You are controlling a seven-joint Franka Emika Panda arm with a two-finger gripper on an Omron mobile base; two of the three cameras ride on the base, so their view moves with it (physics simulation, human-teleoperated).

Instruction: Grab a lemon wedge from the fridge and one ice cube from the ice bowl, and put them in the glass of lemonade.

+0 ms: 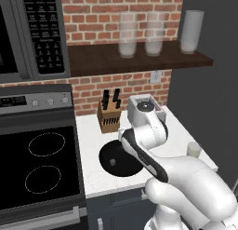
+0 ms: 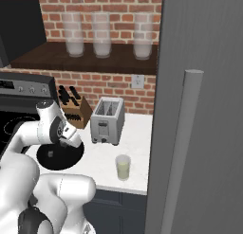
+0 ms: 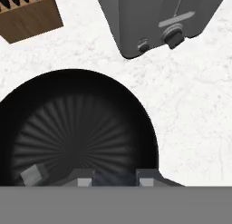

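White arm bent forward and down from its base, elbow raised, wrist pointing straight downward, claw (image 3: 111, 178) low, its two dark fingertips (image 3: 82, 177) close together, something pale and bluish dimly visible between them

Task items: counter beside the closed fridge

The ice bowl (image 1: 122, 165), wide, shallow and black, sits on the white counter; one pale ice cube (image 1: 112, 162) lies inside. The glass of lemonade (image 2: 123, 167), a short clear tumbler, stands upright near the counter's front edge, just beside the dark grey fridge (image 2: 204, 110), whose door is shut.
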